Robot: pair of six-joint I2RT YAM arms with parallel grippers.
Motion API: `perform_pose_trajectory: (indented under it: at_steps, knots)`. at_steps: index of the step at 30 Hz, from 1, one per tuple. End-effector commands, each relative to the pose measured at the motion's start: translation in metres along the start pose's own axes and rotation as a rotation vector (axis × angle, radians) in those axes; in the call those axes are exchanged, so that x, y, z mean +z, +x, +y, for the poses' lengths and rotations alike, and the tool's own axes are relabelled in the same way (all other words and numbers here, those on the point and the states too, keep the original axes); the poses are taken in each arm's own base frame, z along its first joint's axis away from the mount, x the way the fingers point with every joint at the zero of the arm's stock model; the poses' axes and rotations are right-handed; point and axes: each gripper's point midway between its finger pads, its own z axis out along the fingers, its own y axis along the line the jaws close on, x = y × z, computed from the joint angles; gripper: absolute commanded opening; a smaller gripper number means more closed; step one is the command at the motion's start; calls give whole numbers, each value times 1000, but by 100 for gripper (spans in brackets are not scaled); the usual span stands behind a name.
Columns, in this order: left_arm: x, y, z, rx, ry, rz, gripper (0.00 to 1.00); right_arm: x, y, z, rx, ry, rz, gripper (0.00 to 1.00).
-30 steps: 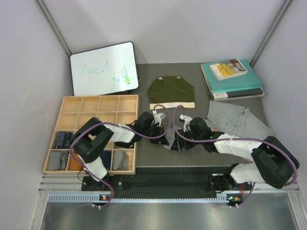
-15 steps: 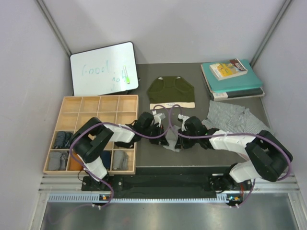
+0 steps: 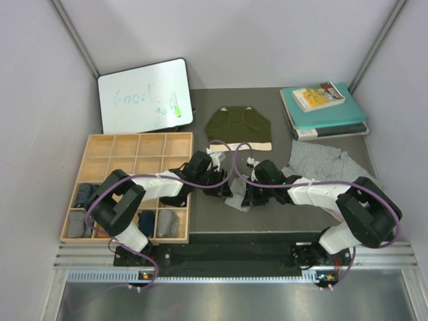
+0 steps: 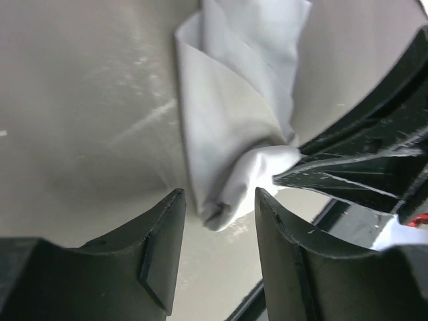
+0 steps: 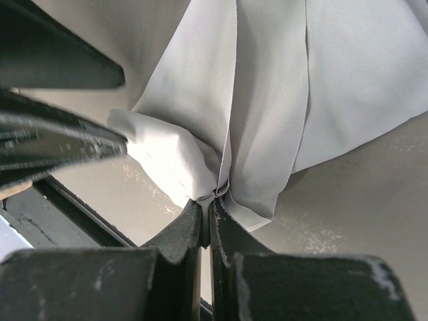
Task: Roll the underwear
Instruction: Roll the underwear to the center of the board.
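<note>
The light grey underwear lies bunched on the dark mat between my two grippers. In the right wrist view my right gripper is shut, pinching a folded edge of this grey cloth. In the left wrist view my left gripper stands open, and the tip of the grey fold sits just beyond its fingertips, touching neither. From above, the left gripper and the right gripper almost meet. The olive green underwear lies flat behind them. The patterned underwear is crumpled at the right.
A wooden compartment tray on the left holds rolled garments in its near cells. A whiteboard leans at the back left. Teal books are stacked at the back right. The mat's near edge is just below the grippers.
My right gripper shut on the light grey underwear. My left gripper, shut before, has opened and let go of the cloth.
</note>
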Motion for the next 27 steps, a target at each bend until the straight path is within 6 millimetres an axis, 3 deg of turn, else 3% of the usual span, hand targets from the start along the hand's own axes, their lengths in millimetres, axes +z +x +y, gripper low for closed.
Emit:
perform_pose_trajectory:
  at_steps: [1, 14, 21, 25, 26, 27]
  knots:
    - [-9, -16, 5, 50, -45, -47, 51, 5, 26, -24, 17, 97, 91, 0]
    - [11, -9, 9, 22, 15, -40, 45, 7, 31, -25, 22, 92, 106, 0]
    - [24, 6, 11, -19, 64, -17, 39, 5, 30, -26, 25, 98, 98, 0]
    - [29, 14, 11, -20, 70, 3, 15, 2, 30, -30, 28, 109, 93, 0]
    - [30, 15, 10, -20, 73, 8, 3, -1, 28, -30, 24, 112, 84, 8]
    - [30, 16, 10, -24, 71, 11, 0, -3, 24, -29, 15, 114, 77, 16]
